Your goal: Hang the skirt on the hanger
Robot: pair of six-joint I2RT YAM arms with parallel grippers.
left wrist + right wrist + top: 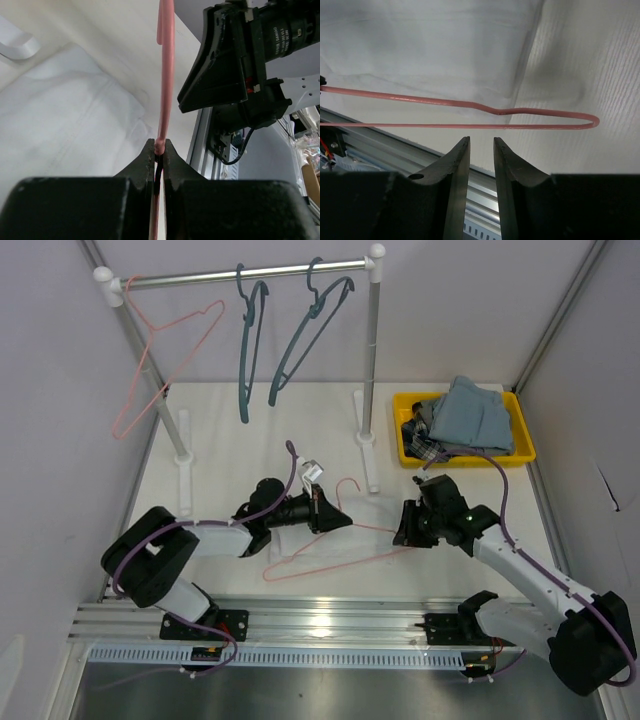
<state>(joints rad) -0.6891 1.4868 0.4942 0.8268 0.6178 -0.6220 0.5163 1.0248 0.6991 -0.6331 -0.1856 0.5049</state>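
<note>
A pink wire hanger (330, 558) lies low over a white skirt (372, 512) spread on the table. My left gripper (325, 512) is shut on the hanger's wire near the neck; in the left wrist view the fingertips (160, 146) pinch the pink wire (165, 75), with the skirt (65, 115) below. My right gripper (404, 530) is at the hanger's right end. In the right wrist view it (481, 142) is slightly open and empty, just short of the hanger's lower bar (470, 125), with the skirt (430, 50) beyond.
A clothes rack (250, 275) at the back holds a pink hanger (160, 355) and two teal hangers (250, 340). Its white feet (182, 455) stand on the table. A yellow bin (520, 440) of clothes is at the back right. An aluminium rail (330, 620) runs along the near edge.
</note>
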